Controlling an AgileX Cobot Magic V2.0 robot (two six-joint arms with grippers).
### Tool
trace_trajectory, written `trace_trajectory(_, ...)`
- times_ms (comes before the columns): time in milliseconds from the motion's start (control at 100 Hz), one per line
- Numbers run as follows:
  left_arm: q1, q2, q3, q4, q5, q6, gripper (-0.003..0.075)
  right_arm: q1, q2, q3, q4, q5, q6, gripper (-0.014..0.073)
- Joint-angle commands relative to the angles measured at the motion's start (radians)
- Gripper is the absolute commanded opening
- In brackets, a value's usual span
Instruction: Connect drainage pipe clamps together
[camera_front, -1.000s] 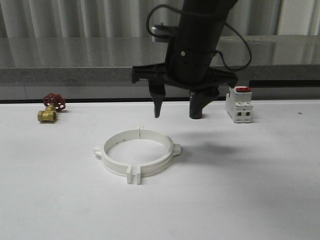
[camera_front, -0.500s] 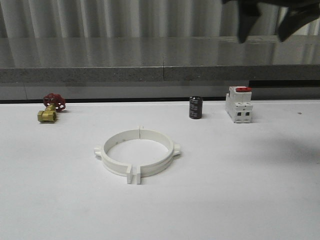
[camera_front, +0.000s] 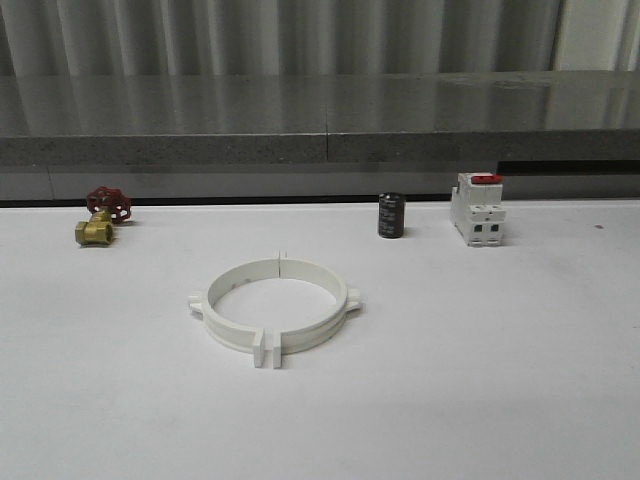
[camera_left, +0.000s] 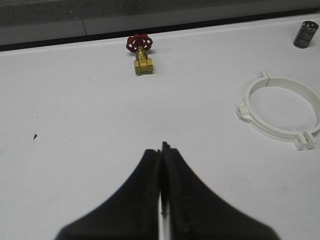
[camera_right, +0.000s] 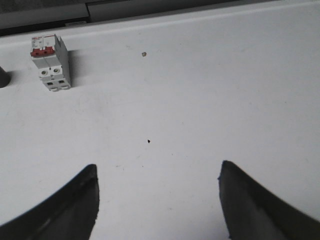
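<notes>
The two white drainage pipe clamps (camera_front: 275, 305) lie on the table's middle, set end to end as a ring, with a narrow gap between their flanged tabs at the near side. The ring (camera_left: 280, 111) also shows in the left wrist view. My left gripper (camera_left: 161, 150) hangs over bare table, shut with nothing between its fingers, well apart from the ring. Over the table's right part my right gripper (camera_right: 157, 172) stands open and empty.
A brass valve with a red handwheel (camera_front: 100, 217) sits at the back left. A small black cylinder (camera_front: 391, 215) and a white boxy switch with a red top (camera_front: 477, 209) stand at the back right. A grey ledge runs behind the table.
The right arm, which hung open behind the ring a second ago, has lifted up and right out of the front view. The black cylinder it hid now shows. The ring has not moved.
</notes>
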Motion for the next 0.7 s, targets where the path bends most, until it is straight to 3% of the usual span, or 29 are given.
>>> trace_trajectory(0,-0.007,0.004,-0.026,-0.03,-0.054,-0.003,-0.0021,-0.006,-0.09,0.03,-0.031,-0.035,-0.014,0.0498)
trace_trajectory(100,-0.007,0.004,-0.026,-0.03,-0.054,-0.003,-0.0021,-0.006,-0.181,0.079,-0.032,-0.015,-0.014,0.0388)
trace_trajectory(310,-0.007,0.004,-0.026,-0.03,-0.054,-0.003,-0.0021,-0.006,-0.286,0.118,-0.063,-0.009,-0.014,-0.0069)
trace_trajectory(690,-0.007,0.004,-0.026,-0.03,-0.054,-0.003,-0.0021,-0.006,-0.291,0.118,-0.067,-0.009,-0.014,-0.0067)
